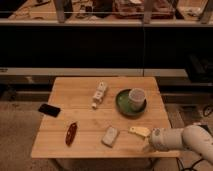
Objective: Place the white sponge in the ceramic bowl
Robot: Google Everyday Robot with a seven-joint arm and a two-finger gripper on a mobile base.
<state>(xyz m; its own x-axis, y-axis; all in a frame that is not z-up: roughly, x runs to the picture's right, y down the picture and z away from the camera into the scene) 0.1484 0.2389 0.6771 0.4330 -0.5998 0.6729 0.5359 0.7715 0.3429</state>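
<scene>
Hovering with the claw point(134, 131) spread wide and empty, just beside the white sponge point(110, 136) on the wooden tabletop point(80, 90). Might shove that soft, rounded block sideways if coming in low. Might knock the smooth white cup point(136, 96) standing in the shallow, round, dark green ceramic bowl point(121, 107).
</scene>
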